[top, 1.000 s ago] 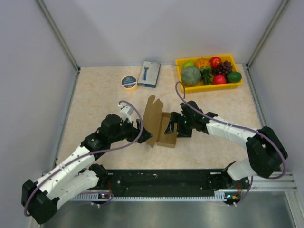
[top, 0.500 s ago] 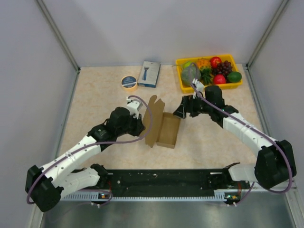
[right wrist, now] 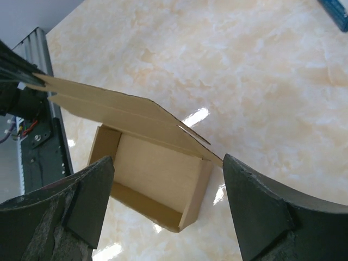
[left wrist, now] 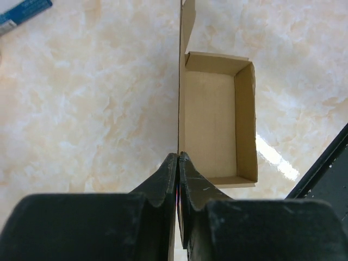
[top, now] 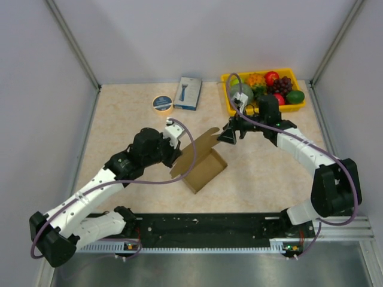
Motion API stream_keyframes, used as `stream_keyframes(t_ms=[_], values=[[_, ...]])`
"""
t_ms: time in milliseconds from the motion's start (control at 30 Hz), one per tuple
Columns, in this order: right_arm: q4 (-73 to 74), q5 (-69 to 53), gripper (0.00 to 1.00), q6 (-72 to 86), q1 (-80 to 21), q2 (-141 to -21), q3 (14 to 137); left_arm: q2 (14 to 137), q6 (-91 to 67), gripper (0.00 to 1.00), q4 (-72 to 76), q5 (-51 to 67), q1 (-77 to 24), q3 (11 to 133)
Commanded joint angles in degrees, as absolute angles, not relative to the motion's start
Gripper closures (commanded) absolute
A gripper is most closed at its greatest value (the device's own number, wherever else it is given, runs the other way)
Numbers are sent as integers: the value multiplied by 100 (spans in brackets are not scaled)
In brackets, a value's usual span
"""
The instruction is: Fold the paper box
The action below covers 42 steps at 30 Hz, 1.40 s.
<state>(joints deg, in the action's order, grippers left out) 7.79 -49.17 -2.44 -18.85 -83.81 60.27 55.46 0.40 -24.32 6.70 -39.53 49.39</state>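
The paper box is brown card, folded into a shallow open tray with its lid flap standing up, mid-table. My left gripper is shut on the near end of that flap; in the left wrist view the jaws pinch the card edge-on, with the tray's inside just to the right. My right gripper hangs open above the box's far right end and touches nothing. In the right wrist view its fingers frame the box below.
A yellow tray of toy fruit stands at the back right, close behind the right arm. A blue-and-white printed box and a tape roll lie at the back centre. A black rail runs along the near edge.
My left gripper has shut on the lid flap, and the box has swung round to sit at an angle. The right gripper has drawn back from the box up and toward the far side.
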Motion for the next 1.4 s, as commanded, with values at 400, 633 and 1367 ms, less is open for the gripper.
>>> stream_keyframes(t_ms=[400, 633, 1367], values=[[624, -4579, 24, -932, -1740, -8885, 5915, 6100, 1336, 98, -2550, 1037, -3780, 5546], [-596, -4763, 27, -484, -1740, -9009, 5459, 6126, 1345, 99, -2391, 1178, -3691, 5493], [-2355, -5212, 51, 290, -1872, -9492, 5028, 6214, 1099, 96, -2206, 852, -3533, 5511]])
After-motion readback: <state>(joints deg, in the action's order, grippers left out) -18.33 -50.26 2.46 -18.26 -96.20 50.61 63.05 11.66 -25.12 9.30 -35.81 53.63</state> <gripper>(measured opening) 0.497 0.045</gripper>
